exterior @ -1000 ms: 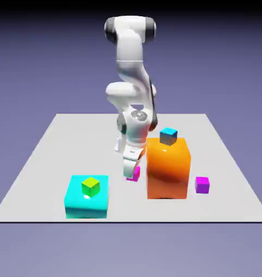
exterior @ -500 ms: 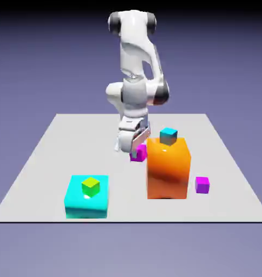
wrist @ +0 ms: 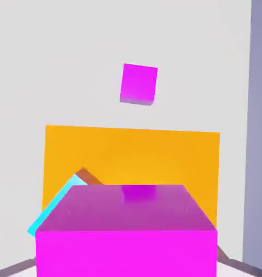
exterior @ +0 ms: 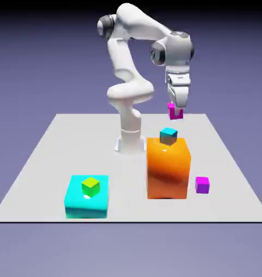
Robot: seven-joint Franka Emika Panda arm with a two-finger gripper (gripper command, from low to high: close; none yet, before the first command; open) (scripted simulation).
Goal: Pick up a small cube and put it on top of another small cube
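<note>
The gripper (exterior: 176,111) is clamped on the small cube (exterior: 175,112), carrying it in the air above the table (exterior: 57,146). The other small cube (exterior: 168,136), teal-topped, sits on the big orange block (exterior: 166,167) below the gripper and a little toward the exterior view's left. In the hand view the magenta cube (wrist: 126,232) fills the bottom, and only a teal edge (wrist: 52,208) peeks out at its left, so the target is not yet squarely underneath. Judging from this, the hand needs a small sideways correction before lowering. A violet cube (exterior: 202,184) lies on the table well below the gripper.
</note>
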